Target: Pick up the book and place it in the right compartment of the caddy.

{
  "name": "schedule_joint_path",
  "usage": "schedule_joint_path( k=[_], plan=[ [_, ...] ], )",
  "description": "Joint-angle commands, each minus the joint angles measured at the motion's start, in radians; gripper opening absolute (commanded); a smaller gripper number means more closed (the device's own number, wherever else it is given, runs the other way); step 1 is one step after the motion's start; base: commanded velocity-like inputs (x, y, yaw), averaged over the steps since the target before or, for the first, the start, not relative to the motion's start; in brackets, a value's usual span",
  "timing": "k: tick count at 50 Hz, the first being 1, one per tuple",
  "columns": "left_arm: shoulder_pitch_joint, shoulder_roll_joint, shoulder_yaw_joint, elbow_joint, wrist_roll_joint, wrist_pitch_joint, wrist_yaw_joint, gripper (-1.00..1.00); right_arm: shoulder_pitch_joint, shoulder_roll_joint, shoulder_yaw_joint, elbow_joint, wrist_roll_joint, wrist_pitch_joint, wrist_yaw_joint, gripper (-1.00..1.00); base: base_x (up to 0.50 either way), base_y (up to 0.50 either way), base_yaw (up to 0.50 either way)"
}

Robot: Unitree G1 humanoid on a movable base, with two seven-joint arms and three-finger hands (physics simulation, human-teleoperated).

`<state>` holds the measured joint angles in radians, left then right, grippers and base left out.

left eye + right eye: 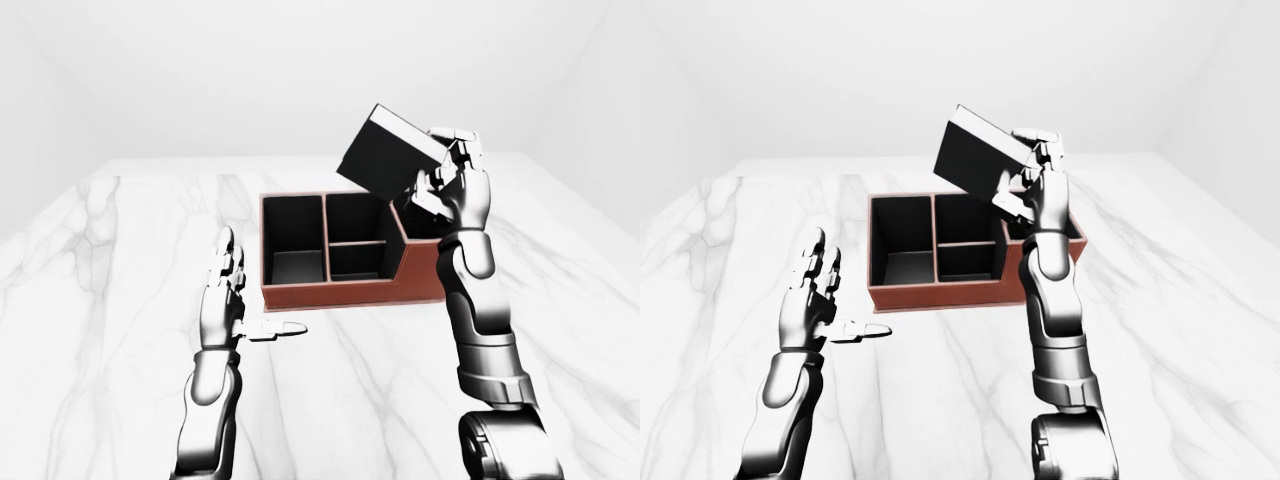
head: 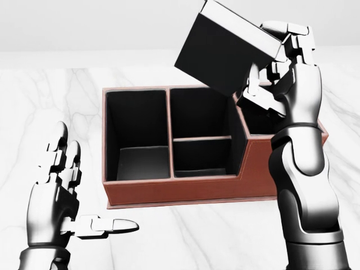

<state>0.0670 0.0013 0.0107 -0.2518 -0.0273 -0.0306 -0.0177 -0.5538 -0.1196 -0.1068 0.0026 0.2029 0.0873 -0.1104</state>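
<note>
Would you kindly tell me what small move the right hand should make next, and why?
Probably further right: the right hand grips the black rectangular book, tilted, above the red-brown leather caddy, mostly over its middle compartment, left of the right one, which looks unoccupied where visible. A slight levelling first may help.

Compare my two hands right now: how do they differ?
The right hand is raised above the caddy, fingers closed round the tilted black book; the left hand is low over the marble table, left of the caddy. The right hand carries the book; the left hand is open and empty, fingers spread. Both are silver five-finger hands.
</note>
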Motion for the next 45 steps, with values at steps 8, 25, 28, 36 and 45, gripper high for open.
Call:
schedule_joint_path(
  k=[8,25,28,36,45],
  plan=[
    [-0.003,0.001,0.000,0.008,0.001,-0.005,0.001,1.00,-0.050,-0.080,-0.062,0.067,0.073,0.000,-0.011,-1.00,0.00,0.00,0.00],
    [-0.001,0.000,-0.002,0.006,0.001,-0.004,0.001,1.00,-0.048,-0.113,-0.082,0.119,0.085,0.000,-0.009,-1.00,0.00,0.00,0.00],
    [-0.001,0.000,-0.001,0.009,0.000,-0.007,0.000,1.00,-0.054,-0.122,-0.089,0.133,0.088,0.000,-0.008,-1.00,0.00,0.00,0.00],
    [-0.002,0.000,0.000,0.003,0.000,-0.001,0.002,1.00,-0.056,-0.144,-0.100,0.151,0.096,0.000,-0.007,-1.00,0.00,0.00,0.00],
    [-0.002,0.001,0.002,0.001,-0.002,0.000,0.002,1.00,-0.049,-0.161,-0.111,0.194,0.094,0.000,0.004,-1.00,0.00,0.00,0.00]
  ],
)
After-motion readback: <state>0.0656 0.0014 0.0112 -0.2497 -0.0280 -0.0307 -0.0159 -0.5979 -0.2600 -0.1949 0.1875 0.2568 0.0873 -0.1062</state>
